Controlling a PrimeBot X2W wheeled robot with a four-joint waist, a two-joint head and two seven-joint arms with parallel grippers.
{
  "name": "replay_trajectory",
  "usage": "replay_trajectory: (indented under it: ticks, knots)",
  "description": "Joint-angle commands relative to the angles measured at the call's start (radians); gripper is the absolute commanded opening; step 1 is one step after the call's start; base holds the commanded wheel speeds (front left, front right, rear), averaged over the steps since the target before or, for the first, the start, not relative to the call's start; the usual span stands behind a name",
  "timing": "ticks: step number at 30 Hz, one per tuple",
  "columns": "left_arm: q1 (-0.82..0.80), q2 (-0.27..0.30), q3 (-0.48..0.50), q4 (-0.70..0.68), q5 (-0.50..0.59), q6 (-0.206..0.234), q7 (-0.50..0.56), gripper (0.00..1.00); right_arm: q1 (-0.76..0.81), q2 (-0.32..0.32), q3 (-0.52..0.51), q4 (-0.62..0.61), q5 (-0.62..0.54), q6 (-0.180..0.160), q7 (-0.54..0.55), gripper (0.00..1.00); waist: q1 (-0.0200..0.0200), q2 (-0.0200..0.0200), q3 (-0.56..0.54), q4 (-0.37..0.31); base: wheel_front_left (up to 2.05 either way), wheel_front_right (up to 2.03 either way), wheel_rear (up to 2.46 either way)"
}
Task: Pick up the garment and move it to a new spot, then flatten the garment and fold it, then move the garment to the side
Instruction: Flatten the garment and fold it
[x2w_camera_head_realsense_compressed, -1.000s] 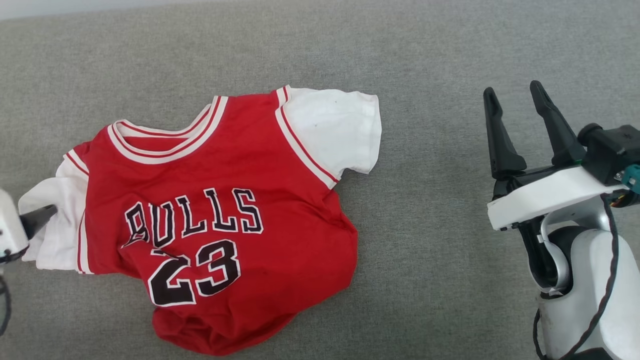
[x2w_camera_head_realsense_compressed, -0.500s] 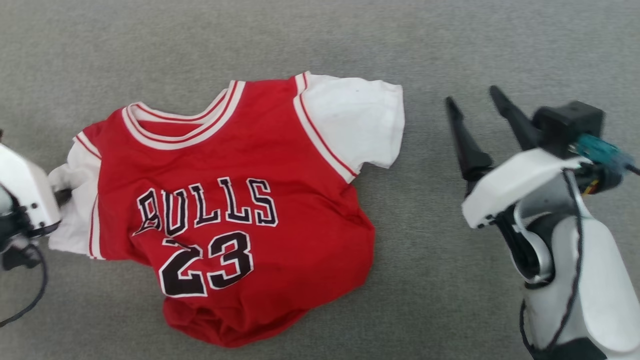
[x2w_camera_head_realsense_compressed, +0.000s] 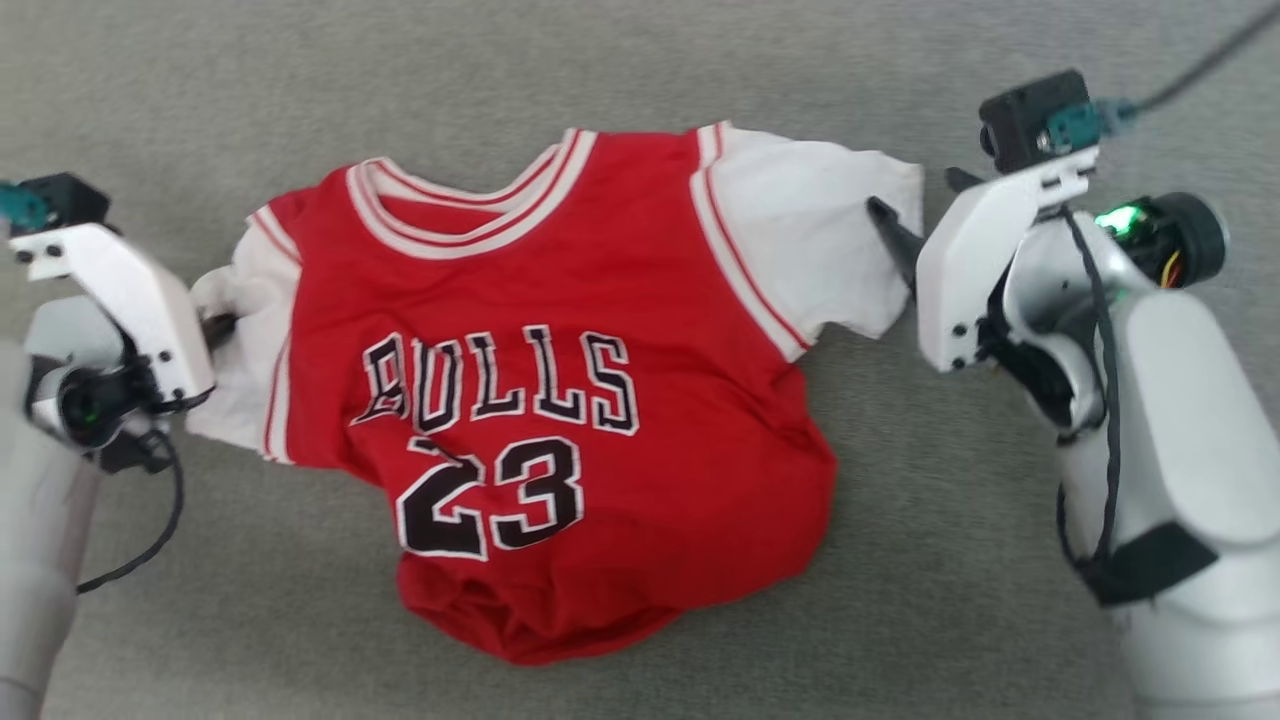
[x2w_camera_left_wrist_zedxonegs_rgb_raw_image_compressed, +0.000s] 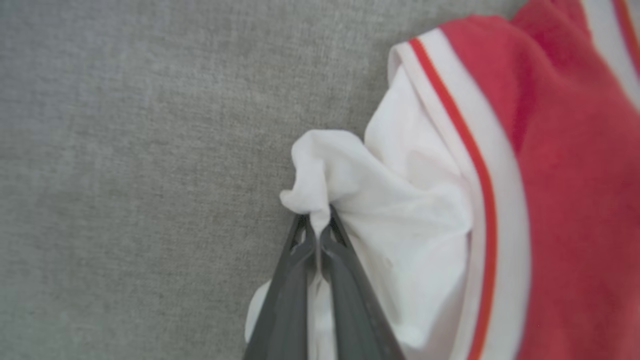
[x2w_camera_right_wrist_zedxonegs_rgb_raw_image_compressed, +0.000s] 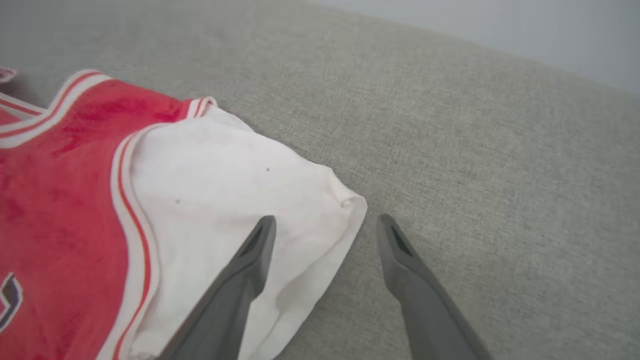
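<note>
Grey woven surface (x2w_camera_head_realsense_compressed: 950, 620) underfoot, running out on all sides of the garment (x2w_camera_head_realsense_compressed: 640, 290).

Garment lies print side up, not flat. Its near hem (x2w_camera_head_realsense_compressed: 540, 620) is bunched and rolled under, and the red body above it is wrinkled. The print (x2w_camera_head_realsense_compressed: 500, 390) reads BULLS over 23, black edged in white.

At the garment's left sleeve (x2w_camera_left_wrist_zedxonegs_rgb_raw_image_compressed: 400, 200), the left gripper (x2w_camera_left_wrist_zedxonegs_rgb_raw_image_compressed: 318, 227): 2 dark fingers pinched tight together on a gathered fold of white cloth, which puckers up past the tips. Clenched, grasping the garment. Sleeve crumpled toward the grip.

At the garment's right sleeve (x2w_camera_right_wrist_zedxonegs_rgb_raw_image_compressed: 225, 185), the right gripper (x2w_camera_right_wrist_zedxonegs_rgb_raw_image_compressed: 325, 220): jaws spread wide, nothing caught between them. 1 finger (x2w_camera_right_wrist_zedxonegs_rgb_raw_image_compressed: 235, 290) sits over the white cloth near the cuff, the other over grey surface just beside the cuff edge. Contact with the cloth: cannot tell. This sleeve is spread fairly flat and has a few small dark specks.

Striped red-and-white collar (x2w_camera_head_realsense_compressed: 470, 215) forms the garment's far edge.

Beyond the collar there is more grey surface. In the right wrist view, a pale plain wall (x2w_camera_right_wrist_zedxonegs_rgb_raw_image_compressed: 500, 35) stands past the surface's far edge.
</note>
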Motion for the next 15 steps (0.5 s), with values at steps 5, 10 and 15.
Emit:
replay_trajectory:
  ticks: [5, 10, 15]
  knots:
    - [-0.022, -0.046, -0.049, 0.013, -0.021, -0.007, -0.019, 0.0, -0.111, -0.013, 0.021, 0.156, 0.002, 0.0, 0.117, 1.0, 0.0, -0.0001, 0.024, 0.058, 0.0, 0.0, 0.0]
    - [-0.035, -0.057, -0.087, -0.007, -0.047, -0.007, -0.025, 0.0, -0.14, -0.01, 0.077, 0.329, 0.037, 0.0, 0.239, 1.0, 0.0, -0.0001, 0.033, 0.086, 0.0, 0.0, 0.0]
    - [-0.042, -0.047, -0.115, -0.007, -0.074, -0.007, -0.035, 0.0, -0.148, -0.039, 0.164, 0.412, 0.079, 0.003, 0.357, 0.0, 0.0, -0.0001, 0.031, 0.093, 0.0, 0.0, 0.0]
